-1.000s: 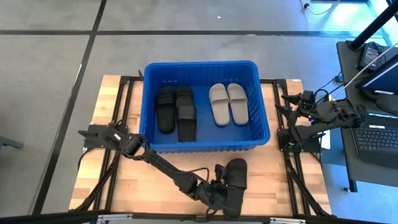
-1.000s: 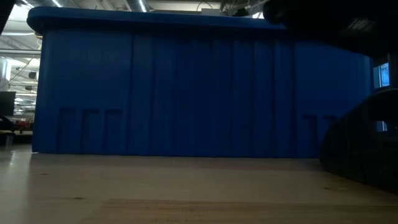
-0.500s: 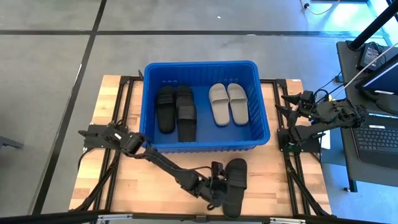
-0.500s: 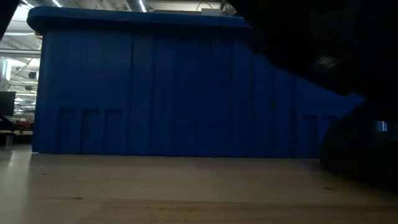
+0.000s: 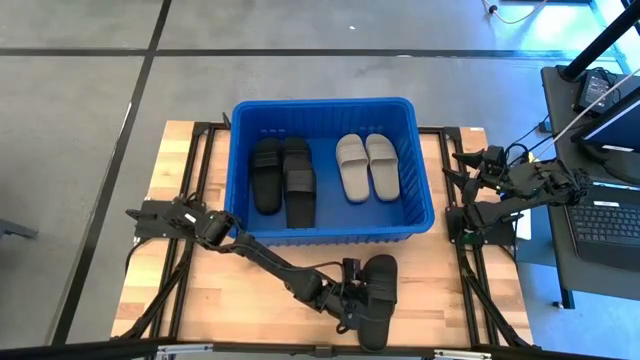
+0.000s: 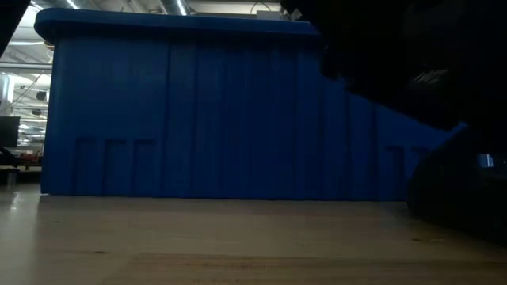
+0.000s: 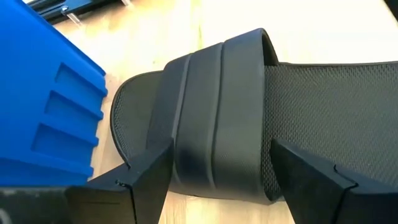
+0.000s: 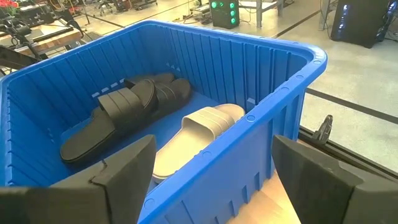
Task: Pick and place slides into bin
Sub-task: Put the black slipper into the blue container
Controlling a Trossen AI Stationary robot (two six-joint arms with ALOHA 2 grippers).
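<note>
The blue bin (image 5: 330,170) sits at the table's (image 5: 200,290) twelve o'clock side, seen from above. Inside it lie four sandals: a black pair (image 5: 283,178) toward nine o'clock and a light grey pair (image 5: 366,167) toward three o'clock, all flat with their straps up. One more black sandal rests on the bare table at about six o'clock, just outside the bin's near wall.

The left gripper (image 5: 350,298) has reached across to this loose sandal. In the left wrist view its jaws stand spread, one on each side of the wide strap (image 7: 217,118) of a black sandal (image 7: 323,112), and whether the pads touch the strap cannot be told. That sandal's heel end is cut off by the picture's edge, and a corner of the bin (image 7: 43,106) shows beside its toe.

The right gripper (image 5: 465,172) waits at three o'clock, just beyond the bin's short wall, its jaws spread and holding nothing. Its wrist camera looks over the rim (image 8: 273,93) at a black sandal (image 8: 118,118) and a grey one (image 8: 199,127), each partly hiding its mate.

In the low view the bin's ribbed wall (image 6: 198,119) fills most of the picture. A dark mass (image 6: 444,79) at the right blocks the rest and cannot be made out as arm or sandal.
</note>
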